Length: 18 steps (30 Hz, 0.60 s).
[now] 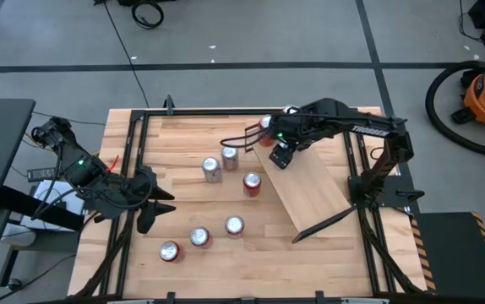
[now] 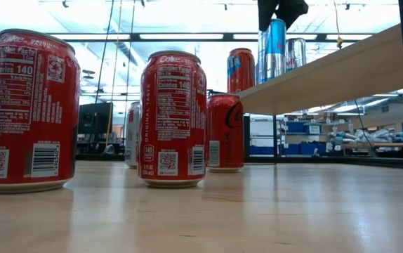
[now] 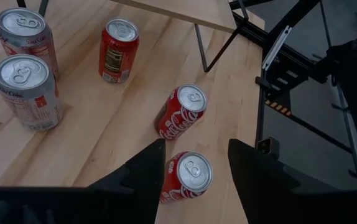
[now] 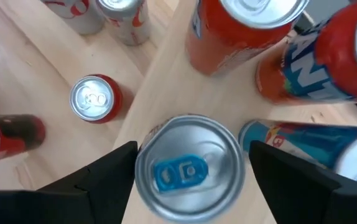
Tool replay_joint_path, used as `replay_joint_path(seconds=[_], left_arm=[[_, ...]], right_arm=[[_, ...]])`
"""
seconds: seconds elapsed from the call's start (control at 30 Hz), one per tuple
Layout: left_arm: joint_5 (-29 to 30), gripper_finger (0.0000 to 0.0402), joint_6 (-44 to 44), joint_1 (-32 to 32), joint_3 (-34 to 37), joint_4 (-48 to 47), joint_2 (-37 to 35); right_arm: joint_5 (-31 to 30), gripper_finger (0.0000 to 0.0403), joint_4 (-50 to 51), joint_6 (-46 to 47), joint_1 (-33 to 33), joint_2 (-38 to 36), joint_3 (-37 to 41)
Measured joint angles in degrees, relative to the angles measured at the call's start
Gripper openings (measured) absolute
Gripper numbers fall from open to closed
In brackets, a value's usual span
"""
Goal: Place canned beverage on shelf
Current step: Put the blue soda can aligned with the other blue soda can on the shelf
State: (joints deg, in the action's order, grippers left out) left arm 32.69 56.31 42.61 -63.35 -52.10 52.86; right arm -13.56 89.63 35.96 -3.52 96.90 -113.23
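**Right gripper over a can on the shelf's far end**

Closest in the low view stand three red cans (image 2: 27, 109) on the table (image 2: 258, 211), with a pale can partly hidden behind them. In the high view six cans sit on the planks: two by the near edge, one (image 1: 170, 251) toward the near left corner, and three more around the middle.

The left gripper (image 3: 194, 171) hangs high near the left edge, its jaws at a middling gap with nothing between them; below it lie two red cans, one (image 3: 188, 175) right under the fingers.

The shelf (image 1: 306, 187) lies diagonally across the right half of the table, its near end toward the near right corner. At its other end, toward the far edge, several cans stand close together. The right gripper (image 4: 191, 168) is there, directly above a silver-topped can (image 4: 190, 168) with a blue tab; the fingers (image 4: 104, 171) stand wide on either side of it, with small gaps showing. The can rests upright on the board, just beside a blue can (image 4: 303, 140) and two orange ones.
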Motion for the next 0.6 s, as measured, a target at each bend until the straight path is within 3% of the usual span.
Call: replay_joint_path(seconds=[0.27, 0.6], left_arm=[[0.0, 0.0185, -0.2, 0.0, 0.0, 0.0, 0.0], [0.0, 0.0185, 0.2, 0.0, 0.0, 0.0, 0.0]], right_arm=[[0.0, 0.0319, -3.2, -5.4, -0.8, -3.2, 0.0], [10.0, 0.0320, -5.9, -33.2, -0.8, -4.3, -0.1]])
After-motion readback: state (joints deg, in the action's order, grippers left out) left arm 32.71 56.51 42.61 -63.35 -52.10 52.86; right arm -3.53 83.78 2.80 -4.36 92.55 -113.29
